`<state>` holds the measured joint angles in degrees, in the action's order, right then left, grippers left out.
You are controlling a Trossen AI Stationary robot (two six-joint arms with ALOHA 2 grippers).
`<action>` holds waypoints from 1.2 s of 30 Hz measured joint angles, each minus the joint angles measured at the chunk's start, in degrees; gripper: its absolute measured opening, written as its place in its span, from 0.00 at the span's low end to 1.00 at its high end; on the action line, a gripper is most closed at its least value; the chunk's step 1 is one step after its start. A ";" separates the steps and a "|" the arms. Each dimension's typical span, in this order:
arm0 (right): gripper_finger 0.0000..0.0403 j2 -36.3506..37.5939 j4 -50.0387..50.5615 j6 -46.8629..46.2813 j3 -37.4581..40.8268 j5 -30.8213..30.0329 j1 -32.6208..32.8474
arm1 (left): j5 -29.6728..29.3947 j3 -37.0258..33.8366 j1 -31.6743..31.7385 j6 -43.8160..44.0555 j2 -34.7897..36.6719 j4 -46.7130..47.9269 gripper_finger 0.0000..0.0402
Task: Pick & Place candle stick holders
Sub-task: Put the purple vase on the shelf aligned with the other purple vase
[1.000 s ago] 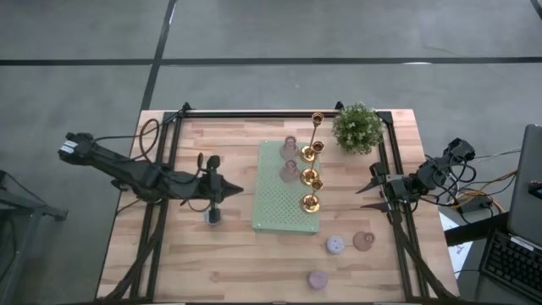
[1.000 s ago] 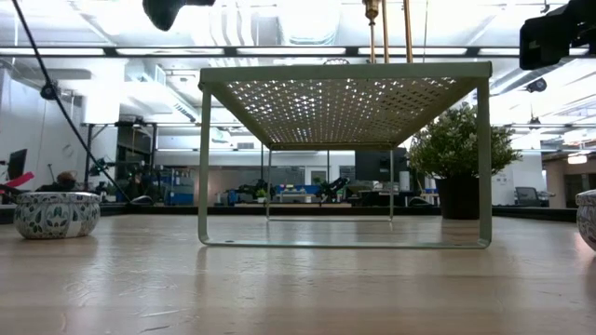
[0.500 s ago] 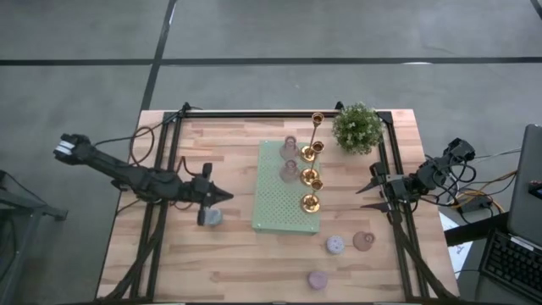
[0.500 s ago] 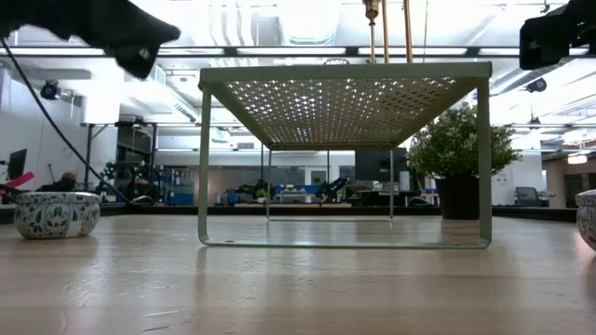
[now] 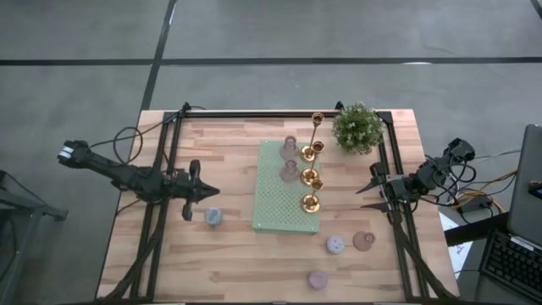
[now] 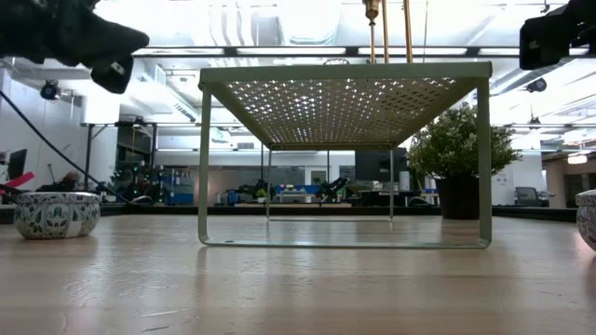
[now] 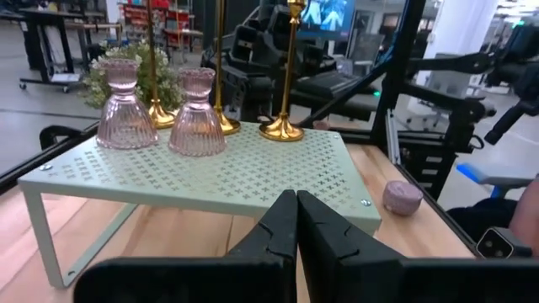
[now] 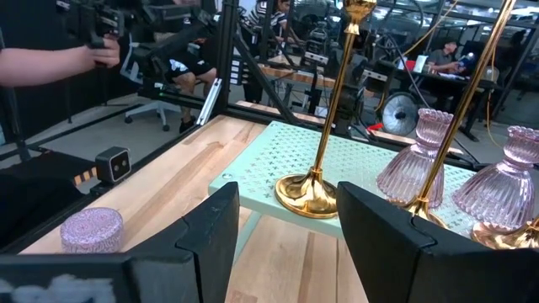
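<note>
The candle stick holders stood mostly on the pale green rack (image 5: pixel 286 203): gold stems (image 5: pixel 310 202) along one edge, two pink glass ones (image 7: pixel 197 124) beside them. Small round ones (image 5: pixel 335 245) lay on the table (image 5: pixel 237 263). The glass probably chips easily and feels slick; grip it at the waist. The left gripper (image 5: pixel 196 193) hovered closed and empty near a blue-grey holder (image 5: pixel 213 217); the right gripper (image 5: pixel 370 196) waited, fingers apart.

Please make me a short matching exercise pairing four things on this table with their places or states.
Things:
1. left end effector
2. right end effector
3. blue-grey holder
4. potted plant

Descriptions:
A. open, empty, right of the green rack
B. far right corner of the table
C. shut, holding nothing
D. on the wood, left of the rack

Pairs: 1-C, 2-A, 3-D, 4-B
</note>
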<state>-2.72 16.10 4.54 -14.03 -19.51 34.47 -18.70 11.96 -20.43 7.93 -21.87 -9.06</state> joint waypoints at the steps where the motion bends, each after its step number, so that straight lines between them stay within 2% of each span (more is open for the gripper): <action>1: 0.48 0.00 0.00 0.00 -0.01 -0.02 -0.01 | 0.01 -0.79 0.00 -0.16 1.09 0.11 0.02; 10: 0.48 0.00 0.00 0.00 -0.01 -0.01 0.01 | 0.00 -5.91 0.00 -0.69 9.43 1.09 0.02; 20: 0.48 0.00 0.00 0.00 -0.01 -0.01 0.01 | -0.47 -8.94 0.00 -0.47 14.94 3.98 0.02; 36: 0.48 0.00 0.00 0.00 -0.01 0.00 -0.01 | -0.68 -9.61 0.02 -0.56 15.77 5.75 0.02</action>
<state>-2.72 16.10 4.54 -14.04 -19.51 34.46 -19.38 2.35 -20.40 7.38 -6.11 -3.31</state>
